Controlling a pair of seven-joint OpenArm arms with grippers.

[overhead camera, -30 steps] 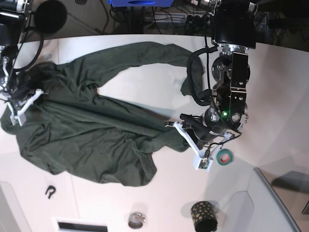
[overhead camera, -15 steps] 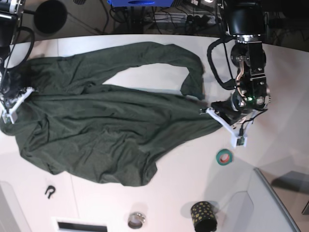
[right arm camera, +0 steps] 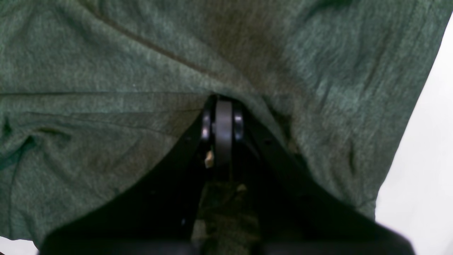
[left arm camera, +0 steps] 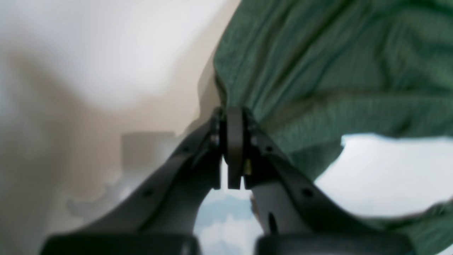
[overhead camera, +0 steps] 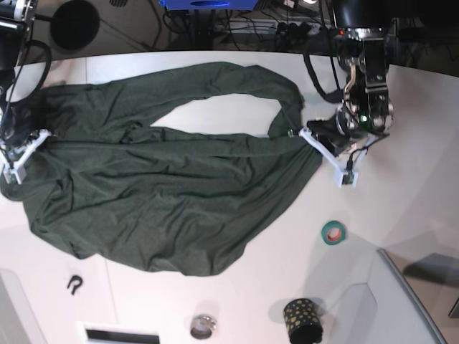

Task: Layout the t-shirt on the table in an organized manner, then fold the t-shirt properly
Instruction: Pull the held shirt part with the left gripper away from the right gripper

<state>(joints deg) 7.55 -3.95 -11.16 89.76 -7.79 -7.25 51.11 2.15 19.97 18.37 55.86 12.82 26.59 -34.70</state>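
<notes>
The dark green t-shirt (overhead camera: 165, 193) lies stretched wide across the white table (overhead camera: 237, 115), with a loop of fabric arching over a bare patch at the far side. My left gripper (overhead camera: 305, 134) is shut on the shirt's right-hand edge; in the left wrist view its jaws (left arm camera: 231, 118) pinch the t-shirt (left arm camera: 336, 63). At the table's left side, my right gripper (overhead camera: 32, 137) is shut on the opposite edge. In the right wrist view its jaws (right arm camera: 223, 104) are closed, with the t-shirt (right arm camera: 106, 71) bunched around them.
A green tape roll (overhead camera: 332, 232) lies right of the shirt's lower hem. A black dotted cup (overhead camera: 302, 320), a small metal tin (overhead camera: 203, 327) and a black clip (overhead camera: 74, 284) sit near the front edge. A grey bin corner (overhead camera: 412, 301) is at the lower right.
My left gripper has moved right and towards the far side with the shirt edge in it, pulling the crumpled fabric out wider. My right gripper shifted slightly left and kept its grip.
</notes>
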